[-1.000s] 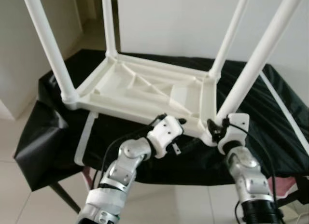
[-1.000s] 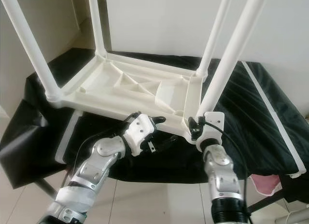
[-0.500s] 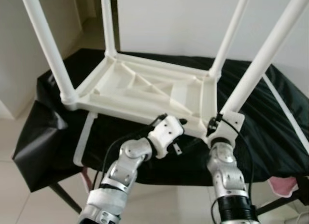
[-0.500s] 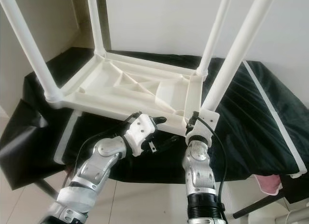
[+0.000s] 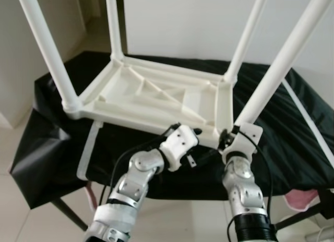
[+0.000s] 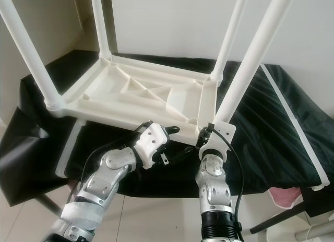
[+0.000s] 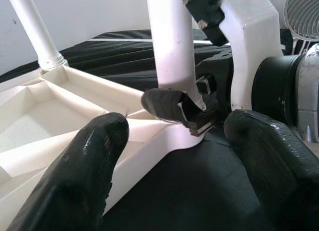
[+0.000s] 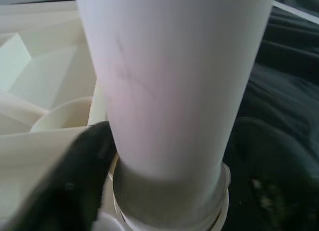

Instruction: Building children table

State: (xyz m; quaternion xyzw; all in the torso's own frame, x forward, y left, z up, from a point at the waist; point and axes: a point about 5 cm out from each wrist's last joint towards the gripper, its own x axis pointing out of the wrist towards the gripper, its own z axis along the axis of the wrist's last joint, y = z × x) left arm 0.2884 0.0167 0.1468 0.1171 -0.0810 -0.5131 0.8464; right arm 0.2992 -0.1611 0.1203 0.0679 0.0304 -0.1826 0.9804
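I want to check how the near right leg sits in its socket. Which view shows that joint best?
The right wrist view: the leg and its socket ring show close up, between the right hand's fingers. The left wrist view shows the leg base partly behind a finger. The eye views show the joint small, behind the right hand.

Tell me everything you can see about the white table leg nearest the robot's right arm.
The leg is a smooth white tube, plastic by its look, rising at a slant from the near right corner of the upturned table. Its foot sits in a round socket there. The right claw grips its base, a finger pressed on it. The left claw hangs open close by, apart from it.
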